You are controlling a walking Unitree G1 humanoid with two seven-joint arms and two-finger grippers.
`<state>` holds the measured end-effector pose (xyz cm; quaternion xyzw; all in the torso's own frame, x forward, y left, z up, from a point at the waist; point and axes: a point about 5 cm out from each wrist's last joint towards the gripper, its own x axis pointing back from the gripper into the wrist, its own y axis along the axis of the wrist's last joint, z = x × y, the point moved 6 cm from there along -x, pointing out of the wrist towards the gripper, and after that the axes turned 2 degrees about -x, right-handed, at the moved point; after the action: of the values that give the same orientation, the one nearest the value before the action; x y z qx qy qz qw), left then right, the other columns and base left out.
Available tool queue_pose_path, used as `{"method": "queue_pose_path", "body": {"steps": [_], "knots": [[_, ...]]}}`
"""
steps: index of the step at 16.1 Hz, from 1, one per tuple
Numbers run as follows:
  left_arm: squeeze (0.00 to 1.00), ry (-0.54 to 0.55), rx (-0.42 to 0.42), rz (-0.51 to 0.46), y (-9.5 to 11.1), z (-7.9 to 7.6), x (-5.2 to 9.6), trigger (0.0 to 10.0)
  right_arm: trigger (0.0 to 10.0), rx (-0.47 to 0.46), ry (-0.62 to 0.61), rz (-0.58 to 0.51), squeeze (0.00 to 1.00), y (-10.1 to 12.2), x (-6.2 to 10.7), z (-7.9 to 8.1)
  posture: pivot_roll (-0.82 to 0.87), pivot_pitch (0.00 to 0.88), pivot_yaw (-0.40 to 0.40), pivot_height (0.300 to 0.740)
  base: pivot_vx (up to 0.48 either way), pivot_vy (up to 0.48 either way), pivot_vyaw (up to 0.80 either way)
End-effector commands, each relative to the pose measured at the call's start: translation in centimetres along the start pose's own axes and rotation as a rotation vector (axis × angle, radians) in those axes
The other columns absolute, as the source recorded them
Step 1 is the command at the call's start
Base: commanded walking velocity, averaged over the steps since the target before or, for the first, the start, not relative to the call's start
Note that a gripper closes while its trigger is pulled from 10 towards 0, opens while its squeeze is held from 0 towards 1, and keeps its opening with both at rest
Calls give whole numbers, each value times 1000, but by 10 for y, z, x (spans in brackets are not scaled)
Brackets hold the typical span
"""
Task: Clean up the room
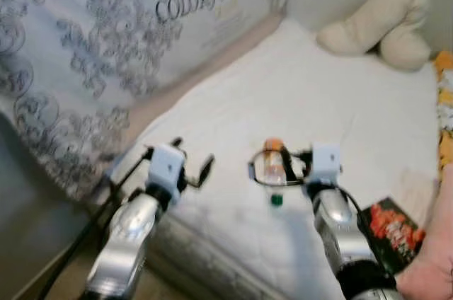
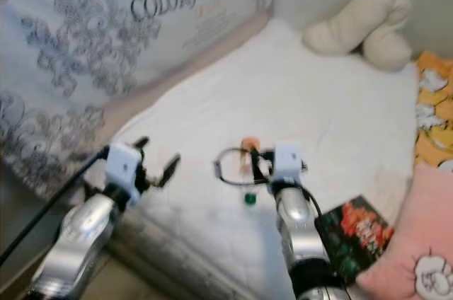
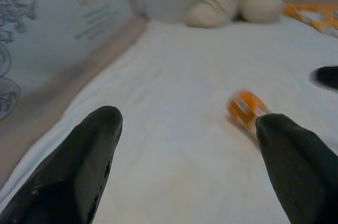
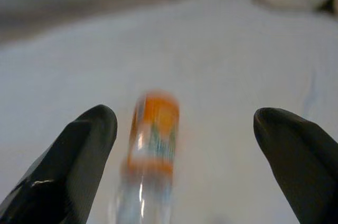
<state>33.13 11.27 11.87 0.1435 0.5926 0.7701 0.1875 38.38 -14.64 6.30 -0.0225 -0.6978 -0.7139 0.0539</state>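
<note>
Bottle [image 1: 273, 169] flat on bed [image 1: 297, 95], green cap twd robot; right pincer [image 4: 185, 129] spread w/ bottle below & beyond fingers.

Left gripper [image 3: 187, 166]: two long black fingers [image 3: 79, 171] spread wide apart, nothing between them but bedding.
White quilted bed cover [image 3: 174, 108]: lies under and beyond both fingers, stretching away to the far end.
Orange-labelled clear plastic bottle [image 3: 244, 109]: lies on its side on the cover, just beyond the tip of one finger and partly hidden by it; blurred.
Cream plush toy [image 3: 232, 2]: rests at the far end of the cover, well beyond the fingertips.
Grey patterned printed panel [image 3: 47, 28]: runs along the cover's edge on the side of the other finger.
Orange patterned fabric [image 3: 311, 15]: sits at the far corner, beside the plush toy.
Dark blurred shape [image 3: 326, 76]: at the frame edge beyond the bottle-side finger; too unclear to identify.
</note>
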Motion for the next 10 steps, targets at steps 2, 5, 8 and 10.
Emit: {"method": "queue_pose_path", "body": {"steps": [2, 5, 8, 10], "knots": [[0, -98, -50, -4, 12, -22, 15, 10000, 10000, 18, -26, -40, 0, 15, -13, 7, 329, 237, -59, 740, 0, 0, 0], [0, -125, -38, 25, 17, -36, 32, 10000, 10000, -6, -140, -28, 0, 29, -31, -8, 376, 303, -57, 740, 0, 0, 0], [0, -122, -30, 54, 18, -41, 43, 10000, 10000, -14, -154, 8, 0, 38, -43, -5, 400, 338, -73, 740, 0, 0, 0], [0, -102, -33, 72, 20, -42, 48, 10000, 10000, -11, -151, 53, 0, 34, -46, 0, 424, 369, -90, 740, 0, 0, 0]]}}
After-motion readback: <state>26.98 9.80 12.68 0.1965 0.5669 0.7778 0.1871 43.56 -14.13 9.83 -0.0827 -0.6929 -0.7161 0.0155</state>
